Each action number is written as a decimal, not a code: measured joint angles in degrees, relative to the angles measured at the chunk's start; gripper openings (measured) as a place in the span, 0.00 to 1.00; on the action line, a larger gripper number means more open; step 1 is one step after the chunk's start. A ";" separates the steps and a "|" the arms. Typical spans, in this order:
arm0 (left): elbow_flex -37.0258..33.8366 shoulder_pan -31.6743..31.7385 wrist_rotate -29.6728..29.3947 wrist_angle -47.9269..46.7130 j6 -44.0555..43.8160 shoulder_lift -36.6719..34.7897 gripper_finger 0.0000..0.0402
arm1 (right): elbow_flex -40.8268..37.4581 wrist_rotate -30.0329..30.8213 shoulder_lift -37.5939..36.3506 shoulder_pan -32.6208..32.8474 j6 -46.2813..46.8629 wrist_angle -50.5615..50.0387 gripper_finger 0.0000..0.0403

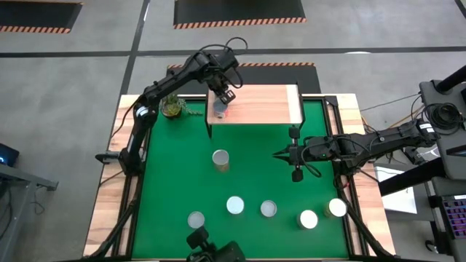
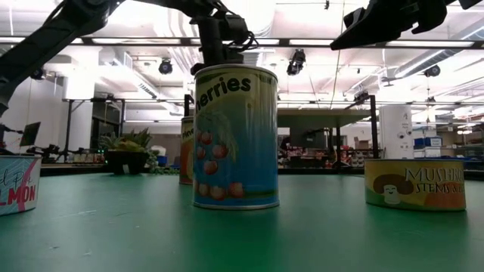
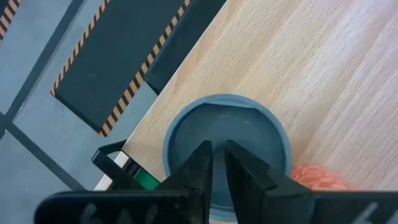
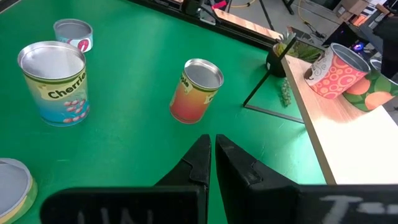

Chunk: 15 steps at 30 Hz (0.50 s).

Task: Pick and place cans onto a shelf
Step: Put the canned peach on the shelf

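The shelf [image 1: 262,105] stands at the table's far edge. Two cans, one with a pink-and-orange label and one green with orange fruit, stand upright on the shelf's left end; they also show in the left wrist view [image 3: 227,134] and the right wrist view [image 4: 336,67]. My left gripper [image 3: 216,163] is shut just above the top of one of these cans. My right gripper [image 1: 280,154] is shut and empty, above the table right of centre. Several cans stand on the green table, among them an orange one [image 1: 220,159] and a cherries can [image 1: 234,205]. My left gripper comes at the can from above, its shut fingers [image 3: 202,168] over the can's top near the rim [image 3: 180,130]. The fingers hide that spot, and I cannot tell whether they touch the can. The can stands upright on the shelf's wood top [image 3: 298,74].
A potted plant [image 1: 172,107] stands left of the shelf. More cans stand near the front edge: one at the left [image 1: 196,219], two in the middle [image 1: 269,209], two at the right [image 1: 309,219] [image 1: 337,208]. The shelf's right part is bare wood.
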 joint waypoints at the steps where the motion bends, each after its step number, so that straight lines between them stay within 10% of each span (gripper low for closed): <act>1: 0.00 0.00 -0.03 -0.42 -0.25 0.00 0.07 | 0.00 0.00 0.00 0.00 0.00 -0.02 0.03; 15: 0.00 -0.17 -0.06 -1.28 -1.34 -0.02 0.02 | 0.00 0.00 0.00 0.00 -0.02 -0.05 0.03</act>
